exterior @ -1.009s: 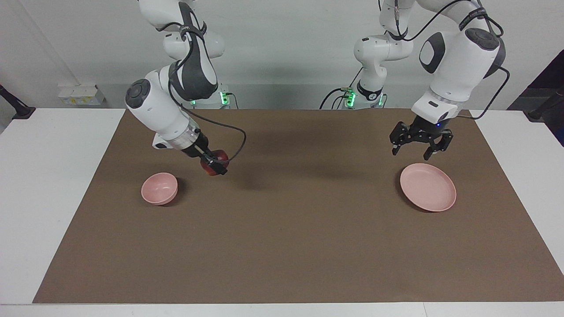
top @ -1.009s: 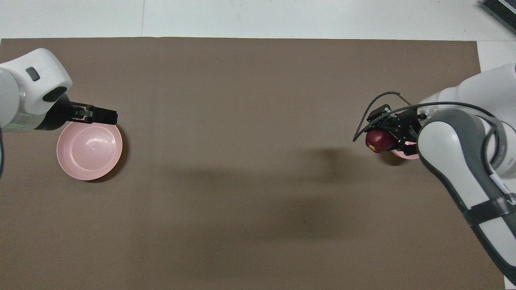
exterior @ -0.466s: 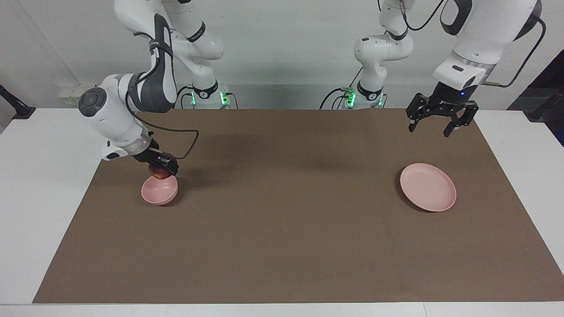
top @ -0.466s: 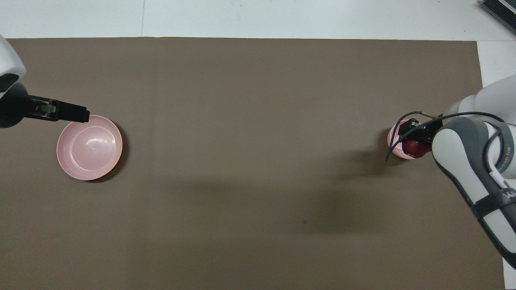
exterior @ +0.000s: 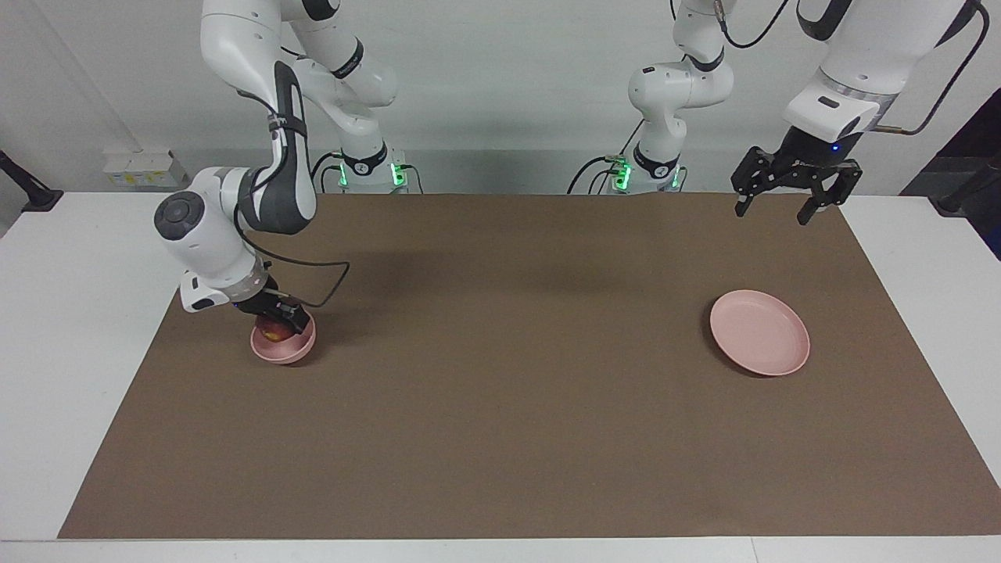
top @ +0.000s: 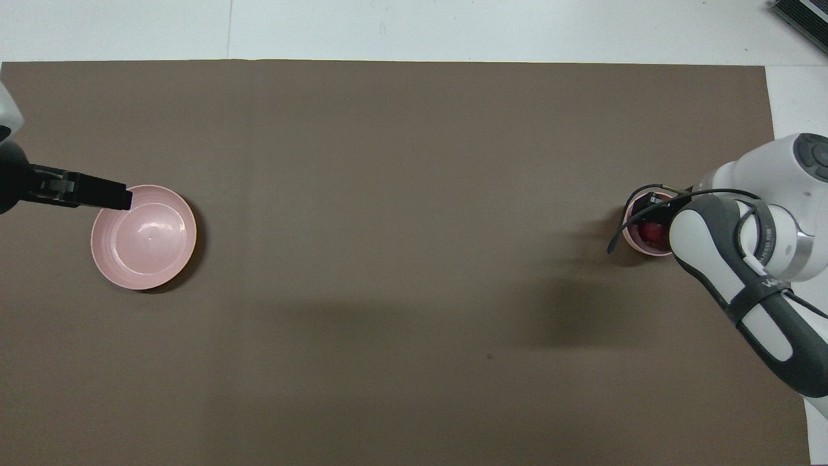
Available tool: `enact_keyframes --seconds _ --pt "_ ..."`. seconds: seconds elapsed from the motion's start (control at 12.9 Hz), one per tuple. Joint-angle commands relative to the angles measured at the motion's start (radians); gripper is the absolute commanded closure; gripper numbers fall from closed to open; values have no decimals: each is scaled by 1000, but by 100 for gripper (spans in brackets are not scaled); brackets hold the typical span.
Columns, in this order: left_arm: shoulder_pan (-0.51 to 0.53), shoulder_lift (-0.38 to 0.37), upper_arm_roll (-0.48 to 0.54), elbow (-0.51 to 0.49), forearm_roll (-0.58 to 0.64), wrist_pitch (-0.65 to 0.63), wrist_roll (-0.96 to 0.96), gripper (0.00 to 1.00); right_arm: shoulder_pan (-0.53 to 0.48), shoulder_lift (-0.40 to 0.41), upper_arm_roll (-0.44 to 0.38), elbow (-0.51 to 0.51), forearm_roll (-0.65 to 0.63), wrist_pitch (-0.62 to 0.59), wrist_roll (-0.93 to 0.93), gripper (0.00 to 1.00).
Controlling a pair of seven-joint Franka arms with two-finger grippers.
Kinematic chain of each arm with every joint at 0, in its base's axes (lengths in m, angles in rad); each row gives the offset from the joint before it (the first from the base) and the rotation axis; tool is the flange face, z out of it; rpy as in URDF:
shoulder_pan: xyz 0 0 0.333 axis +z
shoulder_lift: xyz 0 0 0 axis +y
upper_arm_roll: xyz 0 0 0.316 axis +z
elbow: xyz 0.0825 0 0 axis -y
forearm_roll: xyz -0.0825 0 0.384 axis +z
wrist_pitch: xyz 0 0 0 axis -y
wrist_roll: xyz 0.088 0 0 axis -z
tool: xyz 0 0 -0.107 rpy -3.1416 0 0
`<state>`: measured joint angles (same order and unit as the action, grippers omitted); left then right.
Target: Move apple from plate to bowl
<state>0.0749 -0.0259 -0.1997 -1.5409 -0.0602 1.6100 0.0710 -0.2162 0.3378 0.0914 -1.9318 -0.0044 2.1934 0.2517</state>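
The dark red apple (exterior: 271, 331) sits low inside the small pink bowl (exterior: 285, 352) at the right arm's end of the mat. My right gripper (exterior: 278, 322) reaches down into the bowl and is shut on the apple. In the overhead view the right arm hides most of the bowl (top: 631, 241), and only a bit of the apple (top: 649, 233) shows. The wide pink plate (exterior: 759, 332) lies bare at the left arm's end. My left gripper (exterior: 773, 214) hangs open and high over the mat by the plate (top: 143, 236), holding nothing.
A brown mat (exterior: 516, 375) covers most of the white table (exterior: 70, 313). A loose black cable (exterior: 328, 274) loops from the right wrist beside the bowl.
The right gripper carried the apple sideways to over the bowl, then lowered it into the bowl. The left gripper rose and drew back from the plate toward the robots.
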Motion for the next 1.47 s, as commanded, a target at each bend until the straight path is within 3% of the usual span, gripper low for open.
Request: enact_keyframes --seconds 0.0,0.16,0.31,0.78,1.24,1.4 --pt "-13 -8 34 12 19 -41 7 0 -12 -8 13 28 -20 -12 -12 0" --pt "-99 -8 136 15 20 -58 9 0 -8 -20 13 57 -22 -55 -14 0" --pt "-133 -5 172 15 19 -71 21 0 -2 -48 14 77 -23 -98 -26 0" --pt "-115 15 181 88 16 -145 50 0 46 -184 24 131 -91 -246 -172 0" --pt "-119 29 181 117 74 -173 43 0 167 -325 37 128 -68 -408 20 0" --pt "-113 26 189 116 76 -160 44 0 152 -336 36 175 -62 -463 -125 0"
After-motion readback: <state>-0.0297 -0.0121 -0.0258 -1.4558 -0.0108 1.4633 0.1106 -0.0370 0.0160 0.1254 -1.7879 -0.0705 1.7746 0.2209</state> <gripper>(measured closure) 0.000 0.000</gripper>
